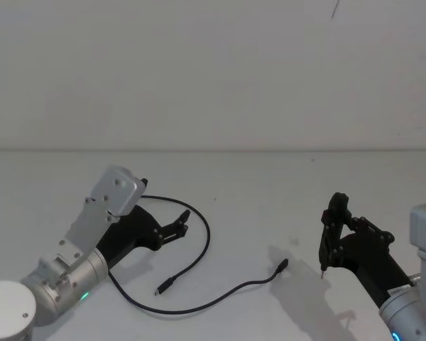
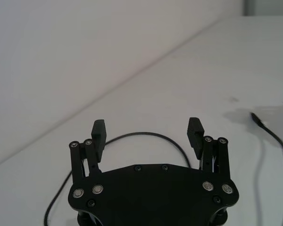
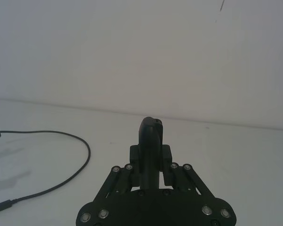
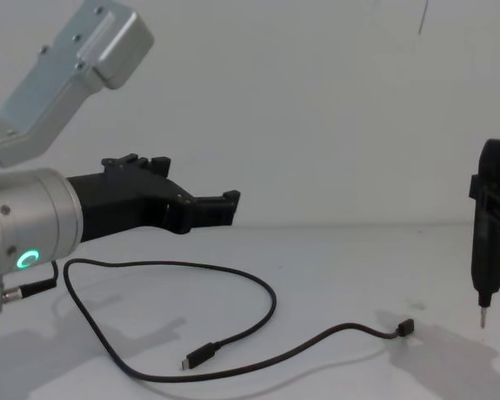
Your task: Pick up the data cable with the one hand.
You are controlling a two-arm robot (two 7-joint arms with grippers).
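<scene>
The data cable point(image 1: 208, 238) is a thin black cord lying in a loose loop on the white table, with one plug point(image 1: 163, 289) near the front and the other plug point(image 1: 280, 268) toward the right. My left gripper point(image 1: 181, 222), the one hand, hovers open just above the loop's far side. The left wrist view shows its two fingers spread wide at the left gripper point(image 2: 146, 132), with the cable point(image 2: 165, 137) curving beneath. From the chest view the left gripper point(image 4: 225, 208) hangs clear above the cable point(image 4: 272, 302). My right gripper point(image 1: 335, 226) is shut on a slim black pen-like tool point(image 4: 487, 242), held upright, tip down.
The white table point(image 1: 270, 192) runs back to a plain white wall. The tool's metal tip point(image 1: 321, 270) hangs just right of the cable's right plug. In the right wrist view the tool point(image 3: 150, 141) stands between the fingers and the cable point(image 3: 88, 153) lies off to one side.
</scene>
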